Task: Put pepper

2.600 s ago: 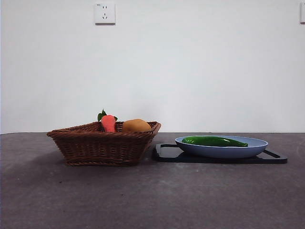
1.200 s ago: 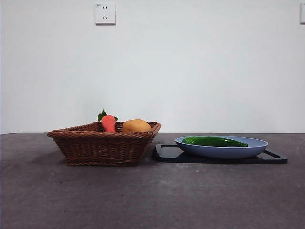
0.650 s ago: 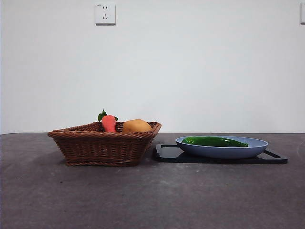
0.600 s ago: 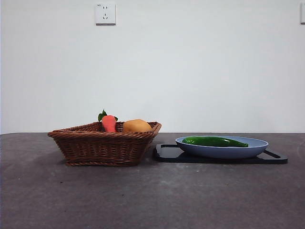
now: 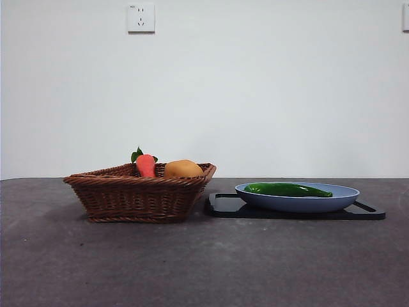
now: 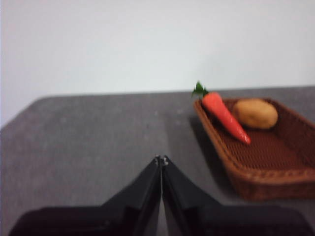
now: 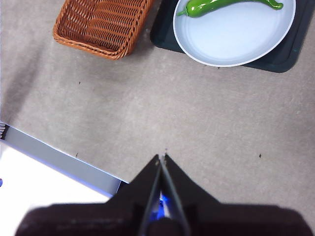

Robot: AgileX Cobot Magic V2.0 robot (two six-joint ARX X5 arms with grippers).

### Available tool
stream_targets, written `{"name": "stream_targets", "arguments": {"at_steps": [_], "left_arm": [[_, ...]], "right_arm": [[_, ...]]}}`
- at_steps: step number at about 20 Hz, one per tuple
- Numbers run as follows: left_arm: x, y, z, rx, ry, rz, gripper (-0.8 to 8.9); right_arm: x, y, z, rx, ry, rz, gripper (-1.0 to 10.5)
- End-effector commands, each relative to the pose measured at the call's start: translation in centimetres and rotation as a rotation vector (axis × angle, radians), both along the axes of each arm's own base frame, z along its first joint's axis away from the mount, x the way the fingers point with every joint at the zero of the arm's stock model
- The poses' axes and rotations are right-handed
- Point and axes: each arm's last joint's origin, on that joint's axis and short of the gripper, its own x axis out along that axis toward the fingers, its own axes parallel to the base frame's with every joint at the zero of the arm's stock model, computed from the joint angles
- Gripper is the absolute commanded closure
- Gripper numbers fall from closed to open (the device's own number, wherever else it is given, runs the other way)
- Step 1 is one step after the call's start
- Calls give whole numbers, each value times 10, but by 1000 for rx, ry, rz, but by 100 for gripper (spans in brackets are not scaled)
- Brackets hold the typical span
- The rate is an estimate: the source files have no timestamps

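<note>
Both of your grippers have their jaws pressed together on nothing right now. The right gripper (image 7: 163,156) hangs high over bare grey counter (image 7: 206,128), tilted well off straight down; the left gripper (image 6: 161,158) sits low and level, well off to the side of the brown woven wicker basket (image 6: 256,162).

From the right wrist camera, the long glossy dark green pepper (image 7: 224,6) is up around 1 o'clock, lying along the far edge of the pale blue oval plate (image 7: 236,42), which sits on a flat black tray (image 7: 283,54). The basket is off at 11 o'clock. In the front view the pepper (image 5: 287,189) rests flat in the plate (image 5: 297,202), with the basket (image 5: 140,195) just beside the tray at 9 o'clock.

My guess is the pepper is light but slick, and that curved, shiny skin will want to squirt out of a pinch. I'd grab across the thick middle, not the tapered tip or stem end. You'll need to open up and swing the right arm over the plate first.

The red-orange carrot-like vegetable (image 6: 226,115) and rounded orange-yellow fruit (image 6: 255,113) are in the basket.
</note>
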Motion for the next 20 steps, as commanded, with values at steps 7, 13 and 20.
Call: {"name": "stream_targets", "arguments": {"at_steps": [7, 13, 20], "left_arm": [[-3, 2, -14, -20, 134, 83, 805], [-3, 2, -16, -23, 154, 83, 805], [-3, 2, -16, -23, 154, 82, 805]], "right_arm": [[2, 0, 4, 4, -12, -5, 936], [2, 0, 4, 4, -12, -5, 936], [2, 0, 4, 4, -12, -5, 936]]}}
